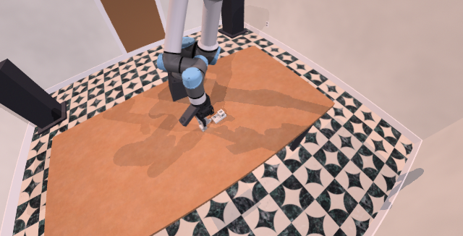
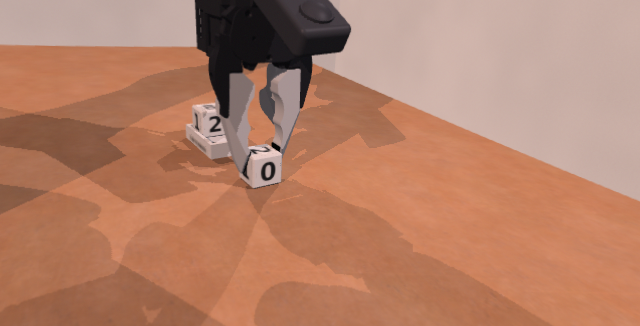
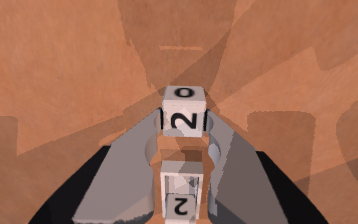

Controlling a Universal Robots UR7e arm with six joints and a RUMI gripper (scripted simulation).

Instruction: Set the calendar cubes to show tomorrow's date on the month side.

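My gripper (image 2: 261,162) (image 3: 183,110) (image 1: 203,125) is shut on a white digit cube (image 2: 262,166) (image 3: 184,112) that rests on or just at the table top, out of the tray. In the exterior view the cube shows a 0 on its near side and a 2 on top. The white calendar tray (image 2: 203,143) (image 1: 218,117) lies just behind and left of it. It holds the other cube (image 2: 210,121) (image 3: 180,195), which shows a 2 towards the exterior camera. The month's name on the tray is too small to read.
The orange table (image 1: 145,171) (image 2: 450,216) carries only the calendar. The arm's base stands at the table's far edge. Dark speaker-like boxes (image 1: 25,98) (image 1: 233,8) stand on the checkered floor.
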